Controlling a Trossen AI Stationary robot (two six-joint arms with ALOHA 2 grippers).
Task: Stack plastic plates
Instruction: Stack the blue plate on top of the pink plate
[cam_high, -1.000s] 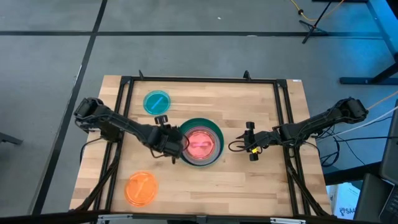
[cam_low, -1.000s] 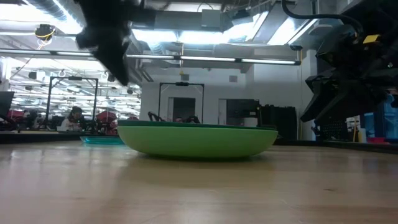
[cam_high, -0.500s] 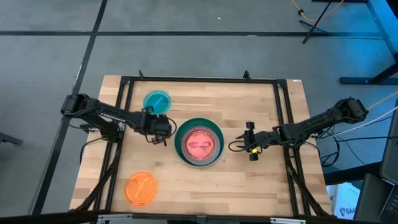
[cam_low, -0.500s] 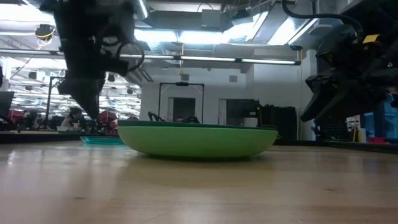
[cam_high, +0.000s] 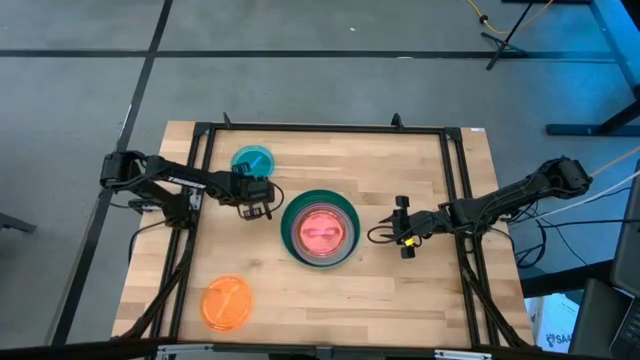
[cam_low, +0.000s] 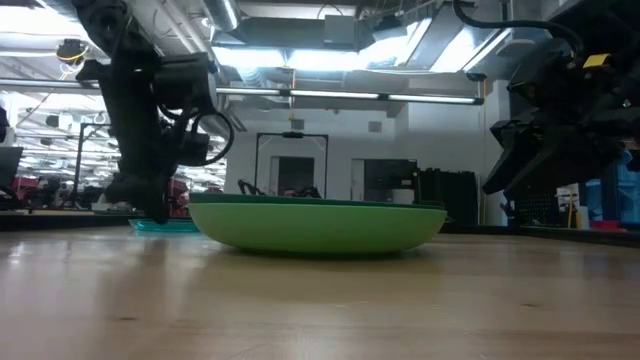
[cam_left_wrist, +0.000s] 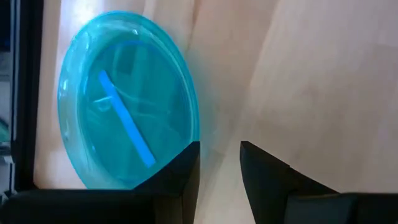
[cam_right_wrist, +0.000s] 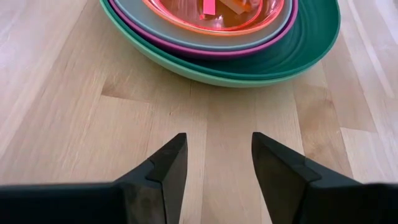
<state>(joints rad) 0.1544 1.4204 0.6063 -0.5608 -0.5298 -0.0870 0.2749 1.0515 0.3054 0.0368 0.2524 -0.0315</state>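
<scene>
A stack of plates (cam_high: 320, 228) stands at the table's middle: mint green at the bottom, then dark green (cam_right_wrist: 311, 43), magenta, a grey-blue one, and a red-pink one (cam_right_wrist: 217, 12) on top. A small translucent cyan plate (cam_high: 251, 161) lies flat on the table, to the far left of the stack. An orange plate (cam_high: 227, 303) lies near the table's near left corner. My left gripper (cam_left_wrist: 220, 163) is open, with a narrow gap, low over bare wood just beside the cyan plate's (cam_left_wrist: 124, 99) rim. My right gripper (cam_right_wrist: 214, 155) is open, right of the stack.
A black frame (cam_high: 320, 129) runs along the table's far edge and down both sides. Bare wood lies between the stack and the orange plate, and along the near edge. In the low view, the stack (cam_low: 315, 225) stands between both arms.
My left gripper has moved away from the stack's left rim toward the table's far left, toward the cyan plate, and has come down close to the table. The plates and my right arm have stayed where they were.
</scene>
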